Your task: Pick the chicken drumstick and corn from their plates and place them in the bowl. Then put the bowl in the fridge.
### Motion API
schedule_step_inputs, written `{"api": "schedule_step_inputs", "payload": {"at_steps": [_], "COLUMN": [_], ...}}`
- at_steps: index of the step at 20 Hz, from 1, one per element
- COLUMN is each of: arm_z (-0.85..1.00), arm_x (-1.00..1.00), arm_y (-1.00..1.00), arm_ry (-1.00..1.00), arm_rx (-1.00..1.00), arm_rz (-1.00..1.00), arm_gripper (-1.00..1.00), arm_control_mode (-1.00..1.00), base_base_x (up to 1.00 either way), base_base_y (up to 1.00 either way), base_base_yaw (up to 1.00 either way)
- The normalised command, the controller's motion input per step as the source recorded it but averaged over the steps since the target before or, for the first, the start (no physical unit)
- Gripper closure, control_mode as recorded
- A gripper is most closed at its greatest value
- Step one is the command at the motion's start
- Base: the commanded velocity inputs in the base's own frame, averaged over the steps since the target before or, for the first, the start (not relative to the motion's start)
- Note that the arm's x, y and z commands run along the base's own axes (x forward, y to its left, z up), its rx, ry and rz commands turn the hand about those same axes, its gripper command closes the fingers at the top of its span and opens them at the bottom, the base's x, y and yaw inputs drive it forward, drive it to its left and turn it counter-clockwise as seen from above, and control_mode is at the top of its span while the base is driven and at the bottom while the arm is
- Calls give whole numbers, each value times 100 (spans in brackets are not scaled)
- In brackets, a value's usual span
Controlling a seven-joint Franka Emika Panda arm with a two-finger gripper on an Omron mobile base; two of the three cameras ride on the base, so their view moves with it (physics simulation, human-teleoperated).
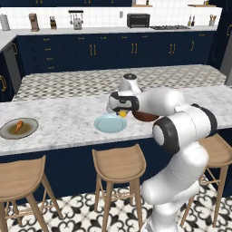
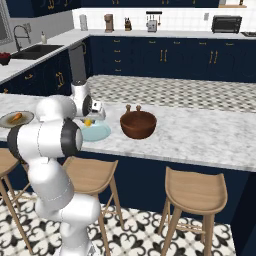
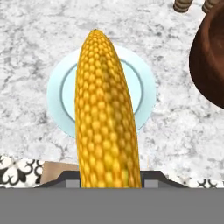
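My claw (image 1: pixel 121 113) is pinched on the bright yellow corn cob (image 3: pixel 106 113), which rises lengthwise from between my fingertips and hangs above the round light blue plate (image 3: pixel 57 100) on the white marble counter (image 1: pixel 63 118). Just beside that plate stands the deep dark reddish-brown wooden bowl (image 2: pixel 138 124). Well apart, toward the counter's far end, the small orange-brown chicken drumstick (image 1: pixel 17 125) lies on the brownish-grey plate (image 1: pixel 28 130).
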Motion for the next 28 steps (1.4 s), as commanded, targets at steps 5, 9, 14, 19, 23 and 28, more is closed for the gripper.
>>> {"api": "schedule_step_inputs", "payload": {"at_steps": [5,9,14,19,23,28], "arm_z": [46,39,28,1,-3,-8], "arm_x": [-14,-9,-1,3,28,45], "arm_y": [-53,-62,-60,-55,-47,-44], "arm_ry": [0,0,0,0,0,0], "arm_rx": [0,0,0,0,0,0], "arm_rz": [-2,-3,-6,-3,0,0], "arm_gripper": [100,100,100,100,100,100], "arm_control_mode": [-100,-100,-100,-100,-100,-100], "base_base_x": [0,0,0,0,0,0], "base_base_y": [0,0,0,0,0,0], "base_base_yaw": [0,0,0,0,0,0]}}
